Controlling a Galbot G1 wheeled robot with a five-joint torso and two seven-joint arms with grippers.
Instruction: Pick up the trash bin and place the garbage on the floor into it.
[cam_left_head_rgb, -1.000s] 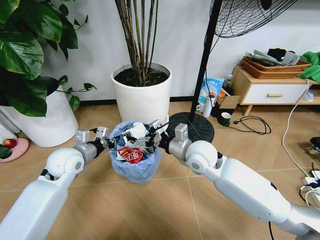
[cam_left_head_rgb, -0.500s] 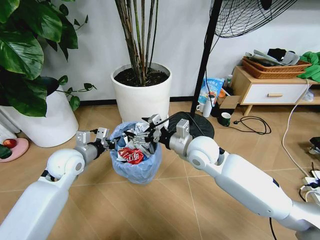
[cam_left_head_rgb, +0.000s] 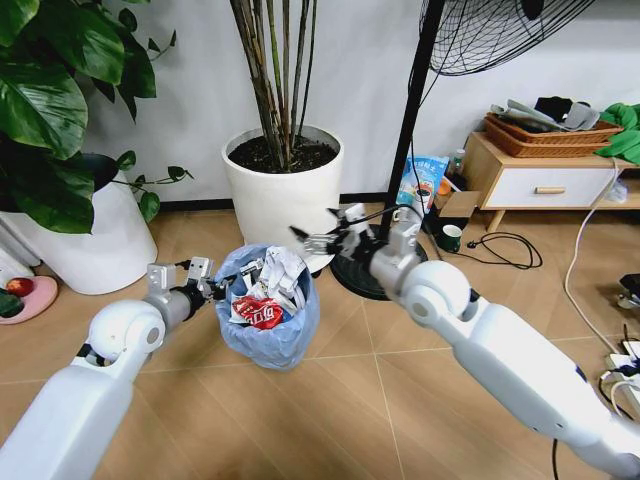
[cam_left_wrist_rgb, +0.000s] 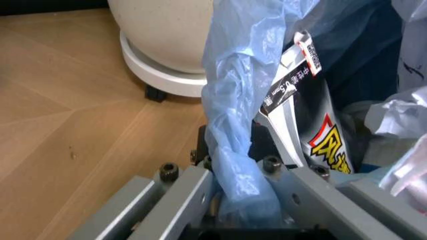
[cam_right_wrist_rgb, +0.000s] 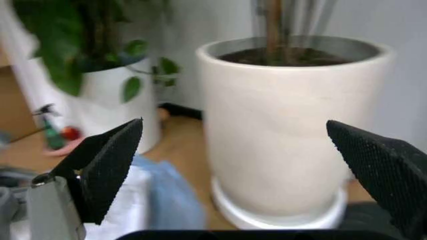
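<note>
Having lifted clear of the trash bin, right gripper hanging spread and empty (left gripper pinching the liner rim); seeking remaining garbage next.

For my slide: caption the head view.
Left end effector grips the trash bin rim; open right end effector hovers off to the right.

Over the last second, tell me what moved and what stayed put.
The right pincer rose out of the trash bin and drew back to its right, open and empty. The left pincer stayed clamped on the bin's bag rim; the garbage inside stayed put.
</note>
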